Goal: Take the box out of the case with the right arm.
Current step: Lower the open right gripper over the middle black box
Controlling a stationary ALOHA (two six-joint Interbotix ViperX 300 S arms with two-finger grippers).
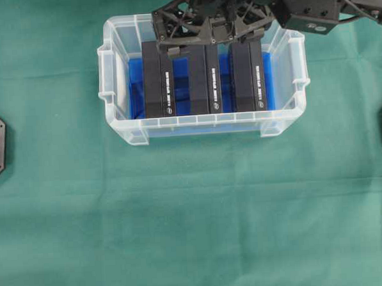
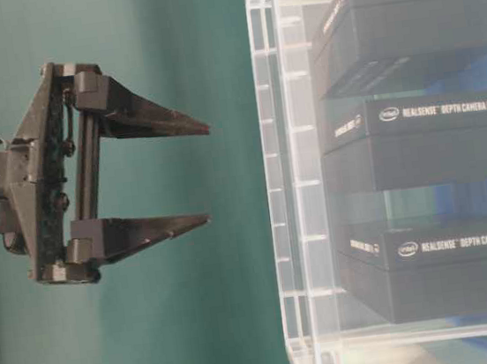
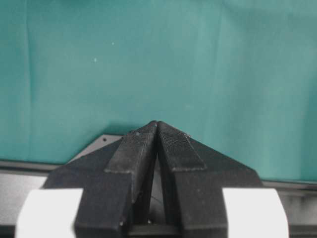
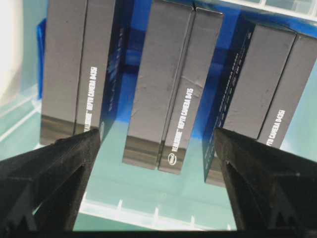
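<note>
Inside the case (image 1: 114, 89), boxes (image 2: 438, 136) apparently read "RealSense Depth Camera D435".

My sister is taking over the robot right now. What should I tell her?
Right tool: open, hovering over the case's far side, holding nothing.
Left tool: shut, empty, parked over the green cloth.
Three black boxes stand side by side in the case: left box, middle box, right box.
Done: approach only.
Left: lower, grip one box, lift it out.
</note>
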